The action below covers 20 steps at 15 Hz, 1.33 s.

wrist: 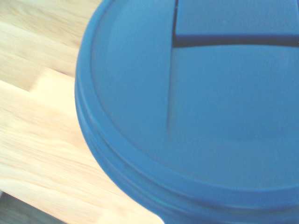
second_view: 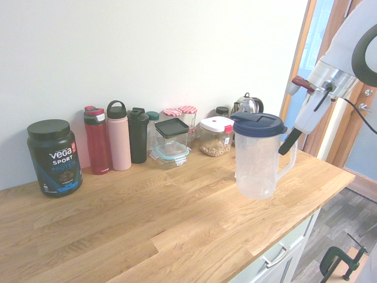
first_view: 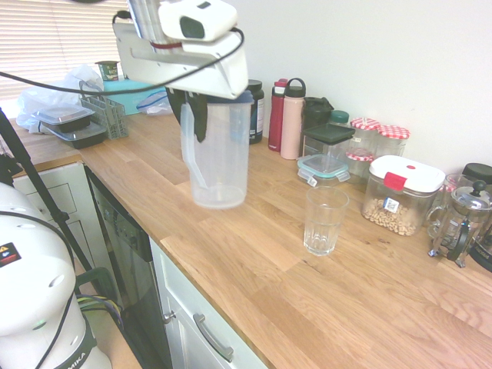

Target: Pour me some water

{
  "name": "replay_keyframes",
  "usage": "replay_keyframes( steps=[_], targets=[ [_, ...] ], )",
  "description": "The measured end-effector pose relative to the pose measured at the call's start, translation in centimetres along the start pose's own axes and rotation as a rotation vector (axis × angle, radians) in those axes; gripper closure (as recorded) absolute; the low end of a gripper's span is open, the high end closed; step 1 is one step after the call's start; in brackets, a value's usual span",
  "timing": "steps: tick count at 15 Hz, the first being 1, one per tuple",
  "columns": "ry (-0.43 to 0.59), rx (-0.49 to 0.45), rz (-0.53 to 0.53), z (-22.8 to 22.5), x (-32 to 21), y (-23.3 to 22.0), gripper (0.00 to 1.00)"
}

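Note:
A clear plastic pitcher (first_view: pixel 219 154) with a dark blue lid (second_view: pixel 258 124) hangs upright just above the wooden counter (first_view: pixel 254 261). My gripper (first_view: pixel 197 121) is shut on its handle (second_view: pixel 287 168), on the side away from the wall. The lid (wrist: pixel 196 107) fills the wrist view. An empty clear drinking glass (first_view: pixel 324 221) stands on the counter to the right of the pitcher in the first exterior view, about a hand's width away. It does not show in the second exterior view. Whether there is water in the pitcher I cannot tell.
Along the wall stand a red bottle (first_view: pixel 276 115), a pink bottle (first_view: pixel 292 119), a protein tub (second_view: pixel 53 158), stacked food containers (first_view: pixel 326 154), a jar of chickpeas (first_view: pixel 400 196) and a French press (first_view: pixel 461 223). A dish rack (first_view: pixel 104 114) sits far left. The counter's front edge (first_view: pixel 200 284) is near.

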<state>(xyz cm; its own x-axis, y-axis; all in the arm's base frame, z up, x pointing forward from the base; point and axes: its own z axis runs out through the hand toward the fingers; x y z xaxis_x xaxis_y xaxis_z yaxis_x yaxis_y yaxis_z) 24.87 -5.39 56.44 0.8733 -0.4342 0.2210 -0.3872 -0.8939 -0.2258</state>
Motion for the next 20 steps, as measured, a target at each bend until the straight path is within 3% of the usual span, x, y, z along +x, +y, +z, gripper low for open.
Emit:
replay_keyframes(
  steps=[5, 12, 14, 20],
  targets=[
    [-0.027, 0.068, -0.035, 2.2, 3.9, 7.6, 1.0],
    [-0.064, 0.107, -0.214, 0.3, 10.7, 18.4, 1.0],
    [-0.079, 0.065, -0.289, 0.2, 12.6, 19.0, 1.0],
    [-0.155, -0.194, -0.445, 1.6, 18.9, 16.0, 1.0]
  ],
)
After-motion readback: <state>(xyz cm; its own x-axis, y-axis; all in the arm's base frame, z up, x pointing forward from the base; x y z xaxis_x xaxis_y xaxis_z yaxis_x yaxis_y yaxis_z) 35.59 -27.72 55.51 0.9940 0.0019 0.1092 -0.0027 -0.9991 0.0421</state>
